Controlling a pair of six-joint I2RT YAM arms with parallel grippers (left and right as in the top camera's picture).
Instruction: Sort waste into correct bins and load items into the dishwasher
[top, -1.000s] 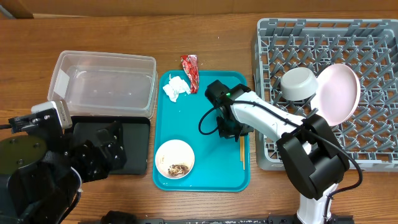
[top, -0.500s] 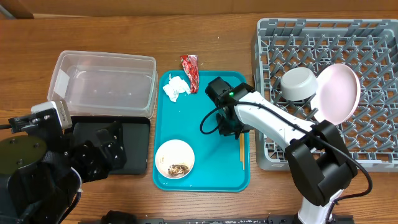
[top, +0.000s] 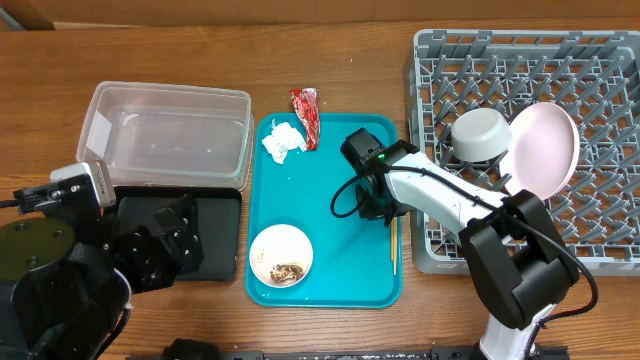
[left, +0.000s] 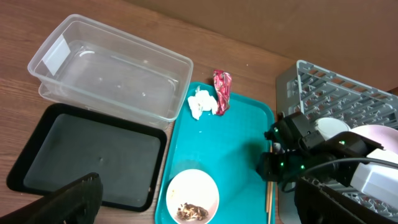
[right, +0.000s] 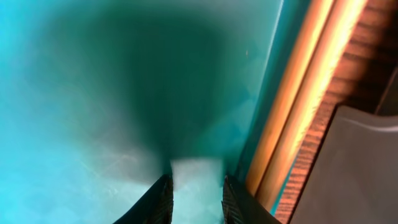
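Right tool (top: 378, 210) is down on the teal tray (top: 330, 270), its two fingers (right: 163, 199) a little spread with only bare tray showing between them, pinching nothing. The chopsticks (top: 393, 245) lie side by side along the tray's right edge, just to the right of that tool and outside its gap; in the right wrist view they run close past the right-hand fingertip, though whether they touch it I cannot tell. At the near left of the same tray sits the small white bowl (top: 280, 255) with brown-and-white food scraps (top: 290, 271) in it. At the far left corner lies the crumpled tissue (top: 283, 141), and the red wrapper (top: 306, 113) rests just beside it across the tray's far rim. Right of the tray stands the grey dish rack (top: 600, 80), holding the round pink plate (top: 545, 148) on edge and the silvery-rimmed bowl (top: 480, 135) next to it. Left of the tray are the clear tub (top: 170, 140), farther away, and the black tray (top: 215, 230), nearer. Over that black tray hangs the left tool (top: 165, 255), its fingers (left: 68, 202) wide apart and holding nothing. Everything rests on a wooden surface (top: 200, 50).
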